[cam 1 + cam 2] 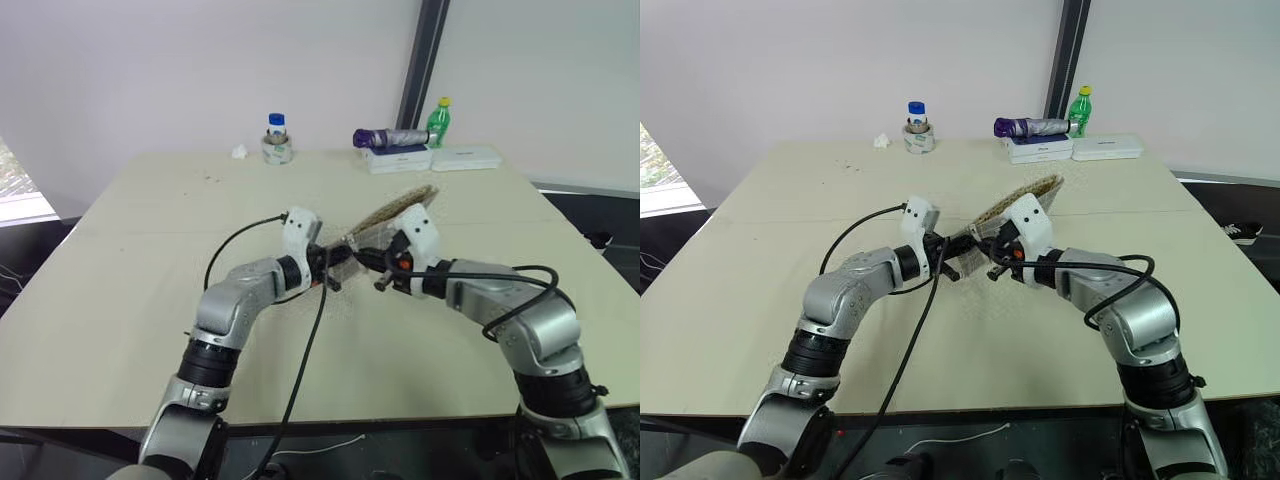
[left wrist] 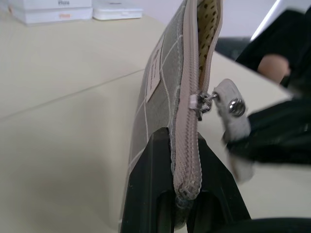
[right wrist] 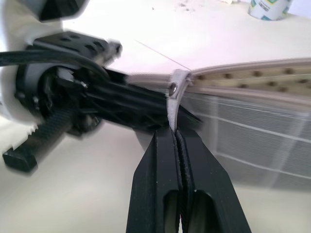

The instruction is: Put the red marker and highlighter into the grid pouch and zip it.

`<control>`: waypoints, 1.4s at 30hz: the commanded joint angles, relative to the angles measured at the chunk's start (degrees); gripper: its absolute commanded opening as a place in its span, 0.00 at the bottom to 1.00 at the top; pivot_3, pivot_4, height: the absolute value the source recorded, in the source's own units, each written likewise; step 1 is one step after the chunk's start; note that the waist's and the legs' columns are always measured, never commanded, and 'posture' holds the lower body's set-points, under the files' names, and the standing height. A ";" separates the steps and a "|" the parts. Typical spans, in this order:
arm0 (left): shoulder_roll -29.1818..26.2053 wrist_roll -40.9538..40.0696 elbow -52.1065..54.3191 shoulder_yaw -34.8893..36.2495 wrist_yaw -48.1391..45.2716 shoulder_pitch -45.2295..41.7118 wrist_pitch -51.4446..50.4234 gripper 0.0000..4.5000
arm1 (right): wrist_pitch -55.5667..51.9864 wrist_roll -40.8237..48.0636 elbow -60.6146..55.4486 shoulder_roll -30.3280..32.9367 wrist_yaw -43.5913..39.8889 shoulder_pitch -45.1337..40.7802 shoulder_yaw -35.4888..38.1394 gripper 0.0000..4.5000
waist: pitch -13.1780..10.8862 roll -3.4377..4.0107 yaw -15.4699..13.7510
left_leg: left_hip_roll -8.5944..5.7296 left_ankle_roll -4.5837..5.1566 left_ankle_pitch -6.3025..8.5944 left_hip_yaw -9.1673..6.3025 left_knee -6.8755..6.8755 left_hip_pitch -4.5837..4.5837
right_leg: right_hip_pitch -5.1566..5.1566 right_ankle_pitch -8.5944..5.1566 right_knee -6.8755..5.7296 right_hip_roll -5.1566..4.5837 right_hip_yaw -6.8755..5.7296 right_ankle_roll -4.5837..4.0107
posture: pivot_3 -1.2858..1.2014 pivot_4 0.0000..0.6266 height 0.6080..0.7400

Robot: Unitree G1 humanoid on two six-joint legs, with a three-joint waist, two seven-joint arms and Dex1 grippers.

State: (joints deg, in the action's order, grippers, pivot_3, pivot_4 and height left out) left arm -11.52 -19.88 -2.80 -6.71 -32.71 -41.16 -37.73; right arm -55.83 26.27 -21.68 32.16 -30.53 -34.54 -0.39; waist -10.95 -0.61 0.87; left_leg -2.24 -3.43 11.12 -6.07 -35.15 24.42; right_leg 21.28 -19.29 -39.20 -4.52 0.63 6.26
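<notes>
Pouch [image 2: 165,92] held edge-up above table [image 1: 120,290] centre, zipper mostly undone, left gripper [image 2: 187,187] clamped on its closed end, right gripper [image 3: 176,141] pinched on pull tab [image 3: 174,104] at the same end.

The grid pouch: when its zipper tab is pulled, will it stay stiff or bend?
The grid pouch is fabric, so it would probably flex. The left gripper clamps its closed end, likely steadying it. The right gripper pinches the small zipper tab, which might slip.
</notes>
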 commanded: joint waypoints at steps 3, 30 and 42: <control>-5.33 4.57 -0.35 -1.57 -3.82 1.76 7.98 0.00 | 2.40 -1.60 1.94 7.20 -1.08 -1.31 6.63 0.01 | 0.00 0.00 -0.01 | 0.00 0.00 0.00 0.03 0.01 0.00 | 0.01 0.00 0.01 -0.01 0.02 0.00 | 0.52 0.24 0.98; -10.51 4.00 8.39 1.81 -2.13 11.28 8.54 0.00 | 16.61 -2.31 11.20 12.71 -11.44 5.95 7.37 0.64 | 0.00 0.00 0.20 | 0.07 0.02 0.01 0.10 -0.01 -0.03 | -0.01 0.00 0.00 0.00 0.09 0.00 | 0.52 0.24 0.98; -11.10 3.61 10.49 1.34 -3.76 15.93 8.25 0.25 | 22.05 -6.76 14.46 10.87 -10.52 11.10 6.20 0.88 | 0.01 0.01 0.10 | 0.08 0.01 0.01 0.10 0.00 -0.04 | -0.02 0.00 -0.01 0.02 0.10 -0.01 | 0.52 0.24 0.98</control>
State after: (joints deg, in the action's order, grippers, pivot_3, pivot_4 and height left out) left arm -22.39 -15.62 5.92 -6.05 -36.29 -25.20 -28.95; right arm -35.56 20.14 -6.91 43.31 -41.09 -23.25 5.27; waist -10.95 -0.60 0.96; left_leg -2.16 -3.42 11.13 -5.98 -35.15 24.37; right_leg 21.27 -19.29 -39.21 -4.50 0.72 6.25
